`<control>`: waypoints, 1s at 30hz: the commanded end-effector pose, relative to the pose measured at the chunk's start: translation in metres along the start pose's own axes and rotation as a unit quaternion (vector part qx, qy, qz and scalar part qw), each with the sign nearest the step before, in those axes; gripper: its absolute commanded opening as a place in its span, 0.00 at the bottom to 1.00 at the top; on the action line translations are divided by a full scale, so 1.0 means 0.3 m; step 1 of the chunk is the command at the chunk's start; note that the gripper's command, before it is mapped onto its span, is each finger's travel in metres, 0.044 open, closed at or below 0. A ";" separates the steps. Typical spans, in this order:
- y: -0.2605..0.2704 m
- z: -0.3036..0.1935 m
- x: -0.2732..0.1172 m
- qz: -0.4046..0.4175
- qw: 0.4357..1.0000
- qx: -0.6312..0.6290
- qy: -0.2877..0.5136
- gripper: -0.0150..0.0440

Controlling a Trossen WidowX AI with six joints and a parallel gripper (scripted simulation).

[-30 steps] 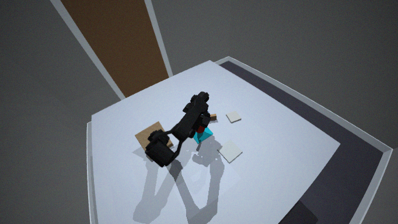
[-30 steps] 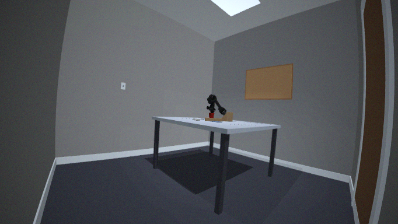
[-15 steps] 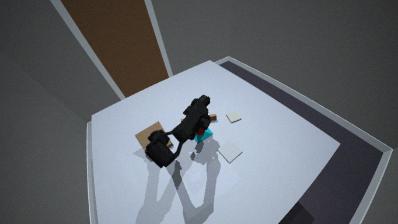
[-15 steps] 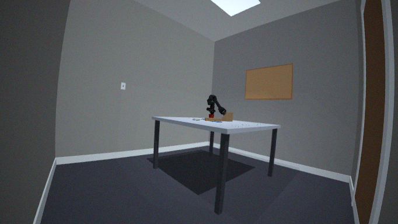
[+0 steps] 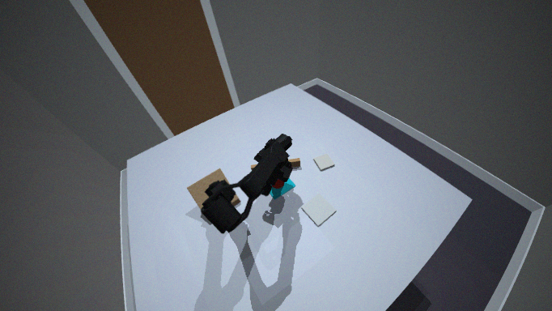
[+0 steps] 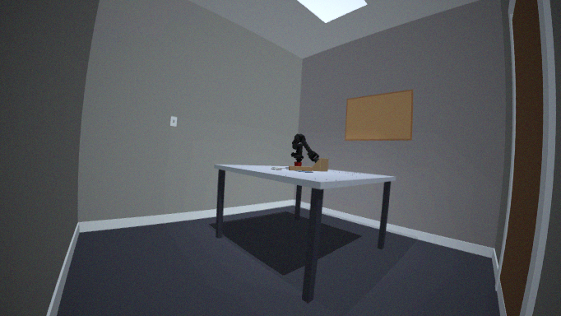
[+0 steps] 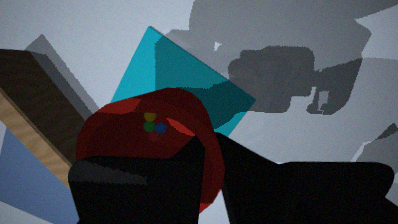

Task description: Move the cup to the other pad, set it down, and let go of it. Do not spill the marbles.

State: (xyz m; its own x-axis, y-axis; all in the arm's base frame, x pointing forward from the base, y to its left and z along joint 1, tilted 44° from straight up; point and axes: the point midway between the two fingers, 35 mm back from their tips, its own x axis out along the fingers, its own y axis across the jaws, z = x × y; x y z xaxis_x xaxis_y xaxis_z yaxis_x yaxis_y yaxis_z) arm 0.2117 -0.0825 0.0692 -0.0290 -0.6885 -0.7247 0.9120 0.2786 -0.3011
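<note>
You have the cup [image 7: 145, 145] clenched in the gripper [image 7: 210, 165]: the black fingers are closed on its red wall at the near side. The marbles [image 7: 152, 125], a yellow, a green and a blue one, sit bunched together deep inside it, so nothing looks spilled as far as the wrist view shows.

The cup is off the table [image 5: 364, 243] and carried above the teal pad [image 7: 170, 70]. From the wrist view, the cup's rim overlaps the pad's near corner, and most of the pad lies farther out and to the right. In the top view the arm [image 5: 259, 174] hides nearly all of the cup; only a red sliver shows just beside the teal patch [image 5: 283, 189].

A blue pad [image 7: 25, 175] shows at the lower left of the wrist view, beyond a wooden bar [image 7: 35, 120]. I judge that the teal one is your goal, but the pictures alone do not settle which pad is which. Two pale tiles [image 5: 319, 209] lie to the right, well apart from the cup.

So the pick and lift are done, and the carry is probably near its end. Left for you: centre the cup over the pad, lower it upright until it rests, then open the fingers and back away. Keep it level; a tilt is what would lose marbles.
</note>
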 end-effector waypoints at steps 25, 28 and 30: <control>0.004 -0.001 -0.039 0.000 1.000 0.000 0.001 0.47; 0.005 -0.001 -0.052 0.000 1.000 -0.001 0.001 0.47; 0.005 -0.001 -0.060 0.000 1.000 -0.001 0.001 0.47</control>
State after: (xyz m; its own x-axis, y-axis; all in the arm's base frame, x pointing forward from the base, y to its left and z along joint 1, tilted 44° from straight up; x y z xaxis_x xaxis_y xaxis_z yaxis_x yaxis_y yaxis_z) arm 0.2118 -0.0724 0.0787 -0.0317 -0.6912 -0.7220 0.9083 0.2815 -0.3094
